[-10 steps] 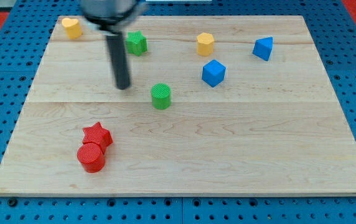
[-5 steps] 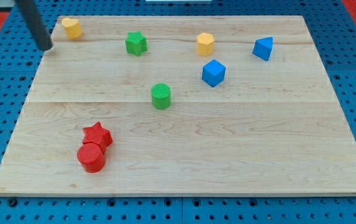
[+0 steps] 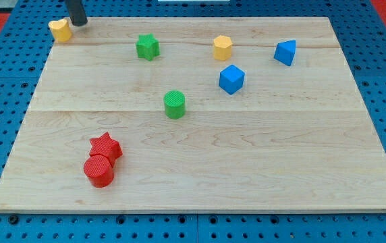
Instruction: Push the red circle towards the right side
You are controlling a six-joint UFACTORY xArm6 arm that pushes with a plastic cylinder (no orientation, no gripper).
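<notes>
The red circle [image 3: 99,171] lies near the board's bottom left, touching the red star [image 3: 105,146] just above it. My tip [image 3: 79,23] is at the view's top left, at the board's far edge, right beside the yellow heart [image 3: 60,30]. It is far from the red circle. Only the rod's lower end shows.
A green star [image 3: 148,47], a yellow hexagon [image 3: 223,48] and a blue triangle-like block [image 3: 285,52] stand along the top. A blue cube [image 3: 231,79] and a green circle [image 3: 175,104] sit near the middle. The wooden board [image 3: 260,162] rests on blue pegboard.
My tip went from mid-board to the left edge, then up to the top left. The yellow heart has shifted left to the board's corner. The red blocks have not moved.
</notes>
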